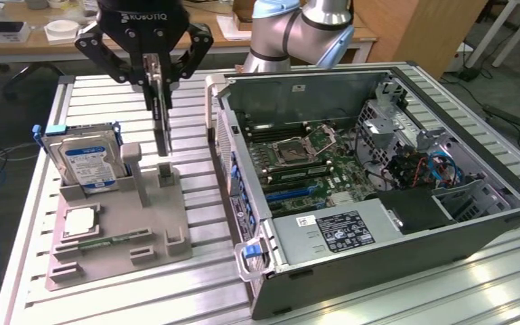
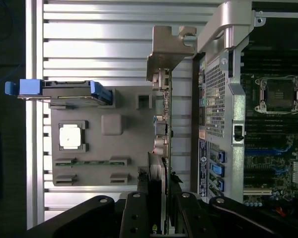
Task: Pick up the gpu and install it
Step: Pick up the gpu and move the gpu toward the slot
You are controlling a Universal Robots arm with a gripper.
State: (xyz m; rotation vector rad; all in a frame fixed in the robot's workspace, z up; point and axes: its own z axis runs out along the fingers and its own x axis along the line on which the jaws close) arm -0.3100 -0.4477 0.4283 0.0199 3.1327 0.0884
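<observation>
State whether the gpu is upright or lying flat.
Upright: the gpu hangs on edge, clamped in the gripper over the grey holder.

**Hidden, cropped, unreadable**

The gripper (image 1: pixel 159 95) is cut off by the exterior view's top edge, as is the arm (image 1: pixel 305 34) behind it. Its fingers (image 1: pixel 148 84), clamped on the gpu (image 1: pixel 162 132), cover the card's upper part. The card stands edge-on, so its faces cannot be made out. Whether its lower edge touches the grey holder (image 1: pixel 124 223) cannot be told.

In the wrist view the gripper (image 2: pixel 158 186) runs off the picture's edge and hides one end of the gpu (image 2: pixel 164 124).

The hard drive (image 1: pixel 84 159) has its lower part sunk in the holder, towards the edge of the tabletop (image 1: pixel 197 291) at the exterior view's left. The print on the label (image 1: pixel 346 230) inside the computer case (image 1: pixel 395 264) is too small to read. The tabletop's near corners are cropped by the exterior view's bottom edge.
</observation>
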